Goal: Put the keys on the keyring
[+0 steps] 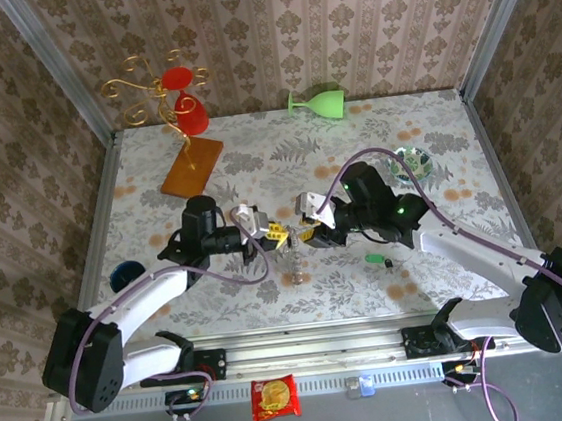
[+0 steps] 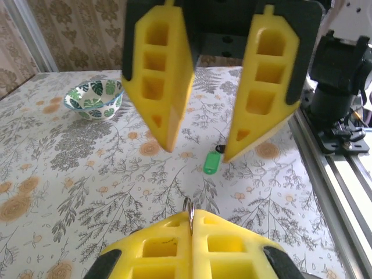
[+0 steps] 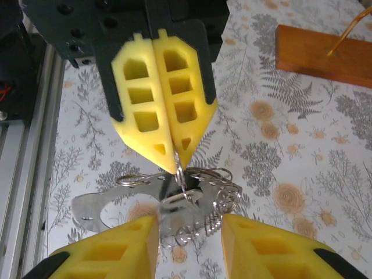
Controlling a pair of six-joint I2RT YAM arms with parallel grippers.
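Note:
My left gripper [image 1: 273,233] [image 2: 190,216] [image 3: 177,165] is shut on a thin silver ring of the keyring [image 2: 188,204] [image 3: 185,180]. From that ring hangs a bunch of silver rings, a coil and a flat metal plate [image 1: 292,264] [image 3: 116,203], above the table. My right gripper [image 1: 309,232] [image 3: 189,226] [image 2: 197,152] faces the left one, open, its yellow fingers [image 3: 116,253] standing either side of the bunch without pinching it. The keys lie on the table to the right: one with a green head [image 1: 375,259] [image 2: 211,163], and a dark-headed one [image 1: 389,261] touching it.
A leaf-patterned bowl [image 1: 410,164] [image 2: 94,99] sits back right. A green goblet [image 1: 318,100] lies at the far wall. A gold stand with one red goblet [image 1: 176,91] rises from a wooden base [image 1: 193,166] [image 3: 325,52]. A blue dish [image 1: 127,277] is at the left.

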